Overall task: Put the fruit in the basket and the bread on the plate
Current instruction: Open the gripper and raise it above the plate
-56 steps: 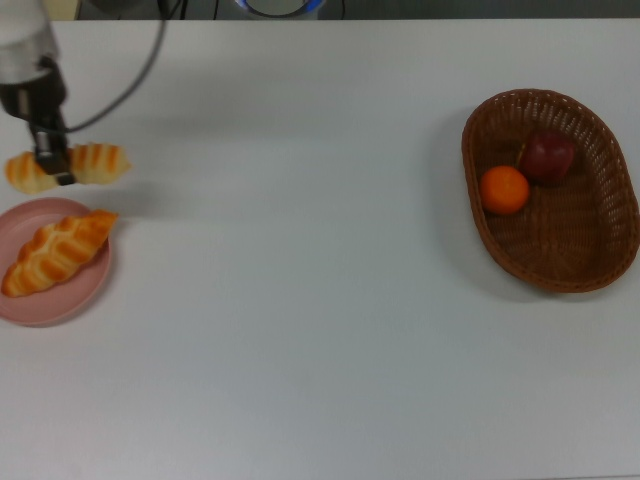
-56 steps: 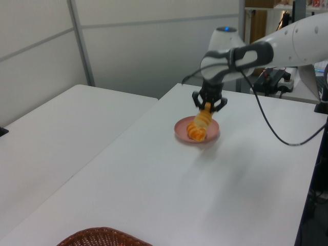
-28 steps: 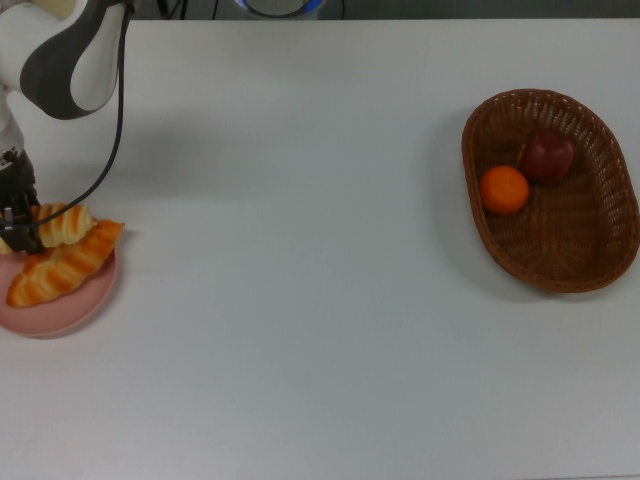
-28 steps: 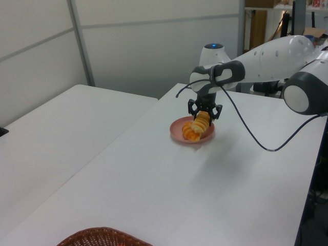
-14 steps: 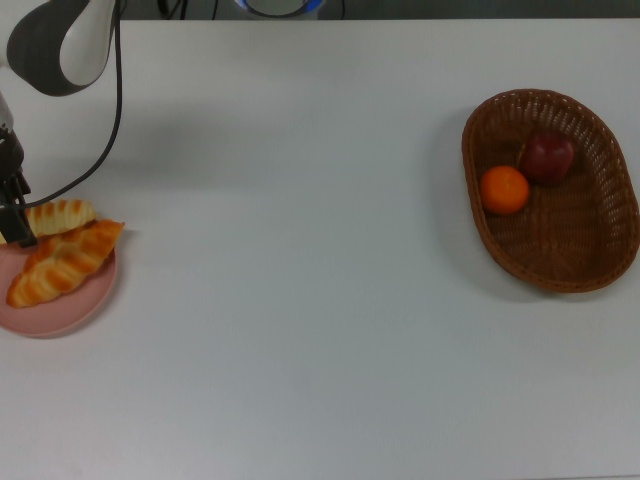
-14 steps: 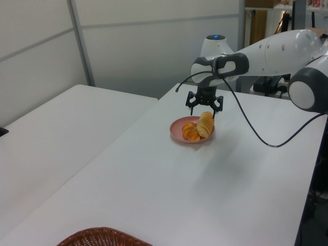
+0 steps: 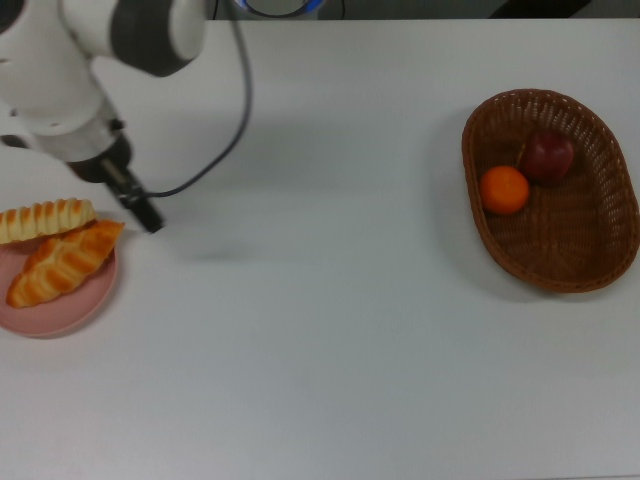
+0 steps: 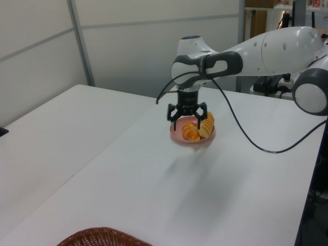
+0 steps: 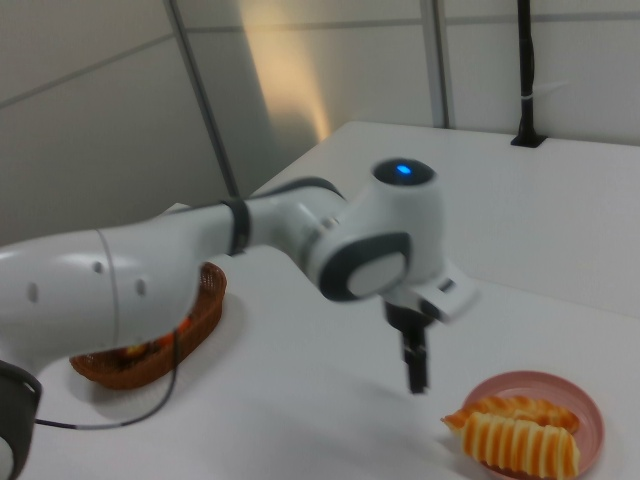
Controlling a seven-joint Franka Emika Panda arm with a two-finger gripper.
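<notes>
- From the left view, only a sliver of the basket [image 8: 102, 237] shows at the bottom edge; its contents are out of sight.
- From the right view, the arm [image 9: 150, 290] covers much of the basket [image 9: 205, 300], and the fruit inside is barely a speck.
- In the top view, the roll [image 7: 40, 219] and plate [image 7: 55, 315] run off the top view's left edge.
- The end effector [image 9: 416, 370] is blurred in the right view.
</notes>
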